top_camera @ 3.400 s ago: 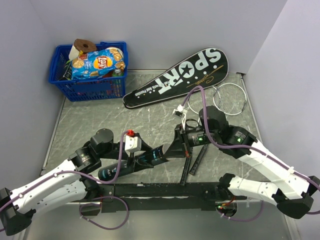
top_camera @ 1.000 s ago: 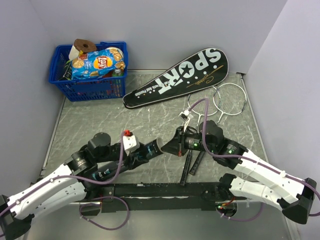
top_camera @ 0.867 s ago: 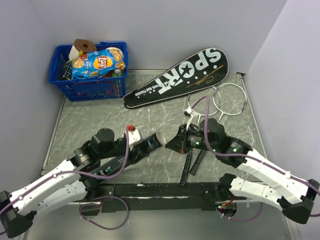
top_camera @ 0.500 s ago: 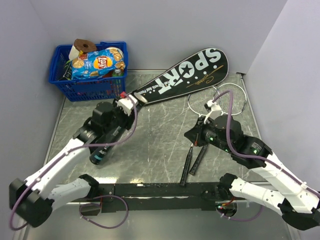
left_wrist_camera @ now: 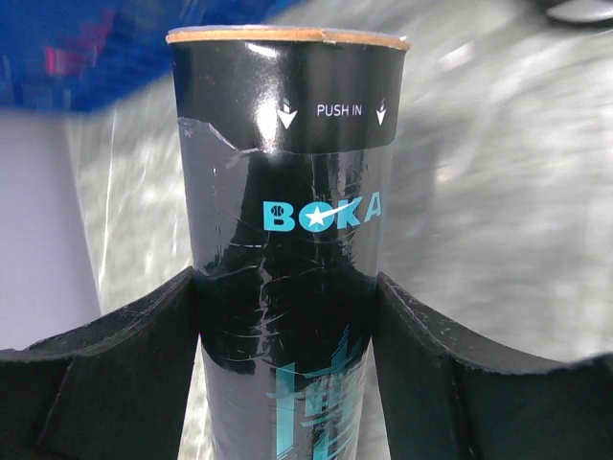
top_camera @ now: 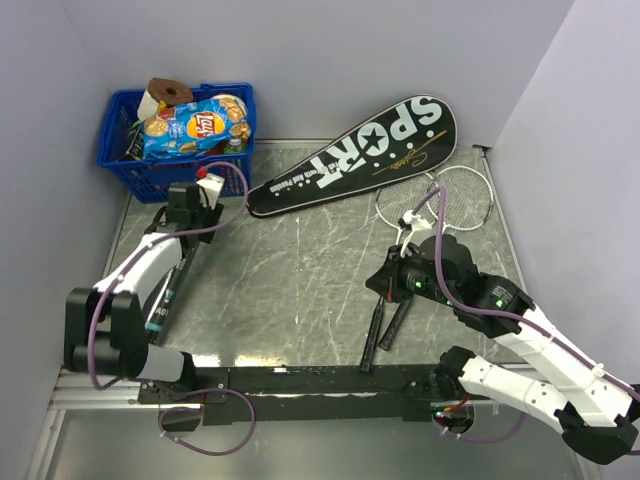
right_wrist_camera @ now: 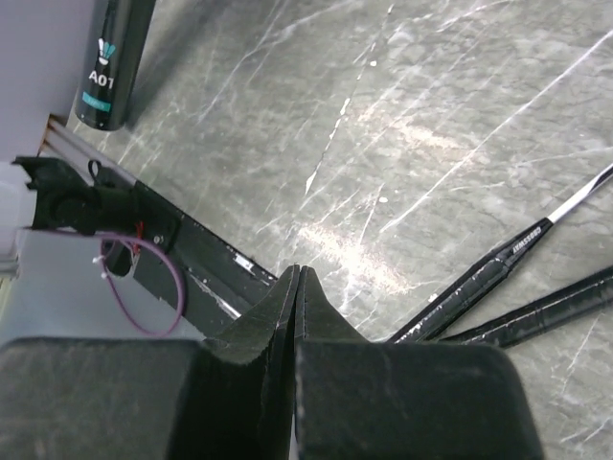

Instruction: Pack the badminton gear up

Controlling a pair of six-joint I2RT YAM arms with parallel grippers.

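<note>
Black glossy cylindrical tube (top_camera: 168, 290), lettered in teal, is at 9 o'clock on the grey marbled bench (top_camera: 300, 270). It is pinched near its far end by the left pincer (left_wrist_camera: 285, 283). Its inside is not visible.

Right pincer (right_wrist_camera: 295, 276) is pressed together and holds nothing. It hangs over the bench at about 4 o'clock, just beside the racket handles.

Progress, as a judgement: packing is not far along.
- Silver-framed rackets with black grips (top_camera: 405, 265) lie bare at 3 o'clock, outside the cover.
- Large black racket-shaped cover with white "SPORT" lettering (top_camera: 360, 155) lies flat at 1 o'clock. Whether it is zipped cannot be told.
- Shuttlecocks are nowhere in view. They may be in the tube, but this cannot be confirmed.

Counts:
- tube: one
- rackets: two
- cover: one
- shuttlecocks: none seen
- blue plastic basket of snacks (top_camera: 120, 160): one, at 11 o'clock
</note>
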